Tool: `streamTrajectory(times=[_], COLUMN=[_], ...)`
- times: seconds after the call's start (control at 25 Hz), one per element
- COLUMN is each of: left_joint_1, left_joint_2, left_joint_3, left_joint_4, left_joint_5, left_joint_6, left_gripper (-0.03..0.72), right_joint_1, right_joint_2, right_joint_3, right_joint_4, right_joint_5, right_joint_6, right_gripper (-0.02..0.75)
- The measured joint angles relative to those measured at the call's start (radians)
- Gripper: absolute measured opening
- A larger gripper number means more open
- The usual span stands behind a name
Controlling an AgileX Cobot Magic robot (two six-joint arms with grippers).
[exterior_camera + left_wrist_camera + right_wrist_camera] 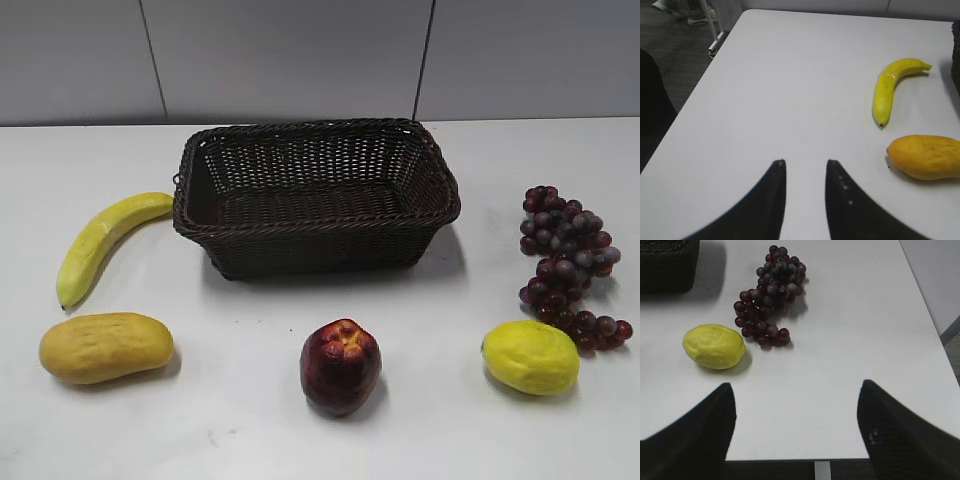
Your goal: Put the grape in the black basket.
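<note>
The grape [570,265], a long bunch of dark purple-red grapes, lies on the white table at the right, right of the black basket [315,195], which stands empty at the back middle. In the right wrist view the grape [770,295] lies well ahead of my right gripper [798,387], which is open wide and empty near the table's front edge. The basket's corner [667,265] shows at that view's top left. My left gripper [805,162] is open and empty over bare table, left of the banana. Neither gripper shows in the exterior view.
A yellow lemon [530,357] lies just in front of the grape, also in the right wrist view [714,346]. A dark red apple-like fruit [340,367] sits front middle. A banana [100,243] and an orange mango [105,347] lie at the left.
</note>
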Motion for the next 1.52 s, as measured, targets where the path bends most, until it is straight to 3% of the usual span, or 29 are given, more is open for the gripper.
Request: streamTrajectory(times=[0.88,1.24,1.52], left_joint_1=[0.0,0.0,0.0], left_joint_2=[0.0,0.0,0.0], left_joint_3=[0.0,0.0,0.0], left_joint_4=[0.0,0.0,0.0], left_joint_5=[0.0,0.0,0.0], left_joint_6=[0.0,0.0,0.0], left_gripper=[0.217,0.217,0.217], right_joint_1=[0.0,0.0,0.0], right_joint_2=[0.053,0.35,0.692], right_joint_3=[-0.001,-0.051,-0.121], right_joint_4=[0.0,0.007,0.089], right_joint_5=[-0.008,-0.052,-0.055], right_joint_6=[0.0,0.017,0.097], right_gripper=[0.573,0.573,0.573])
